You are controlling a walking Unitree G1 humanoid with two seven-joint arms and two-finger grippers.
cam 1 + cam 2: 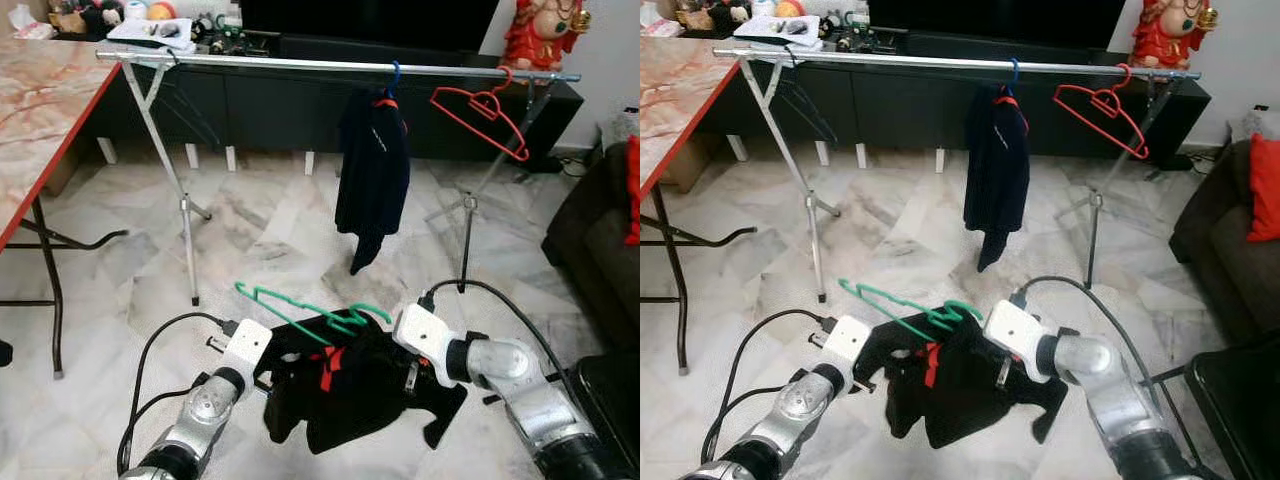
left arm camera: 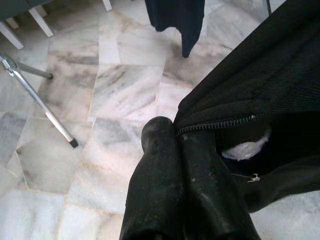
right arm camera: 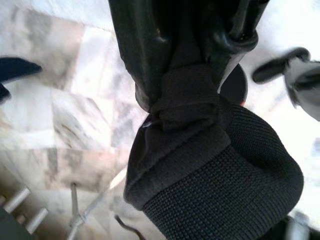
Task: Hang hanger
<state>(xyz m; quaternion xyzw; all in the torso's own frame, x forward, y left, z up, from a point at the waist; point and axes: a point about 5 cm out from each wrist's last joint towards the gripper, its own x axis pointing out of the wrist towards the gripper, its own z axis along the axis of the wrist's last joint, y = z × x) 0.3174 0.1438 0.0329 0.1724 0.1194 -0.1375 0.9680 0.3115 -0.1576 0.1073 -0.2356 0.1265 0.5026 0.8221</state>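
Both grippers clamp the black jacket (image 1: 355,390): left gripper (image 2: 177,131) pinching its zipper edge, right gripper (image 3: 187,95) bunching a knitted cuff, with the green hanger (image 1: 310,312) resting on top (partly threaded in). Beyond, the rail (image 1: 300,63) carries a dark garment (image 1: 372,170) and a red hanger (image 1: 482,112).

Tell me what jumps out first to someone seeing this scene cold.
The black garment held up between the left gripper and the right gripper, both shut on its fabric, with a green hanger at its top. Behind, a metal clothes rail carries a dark jacket and an empty red hanger.
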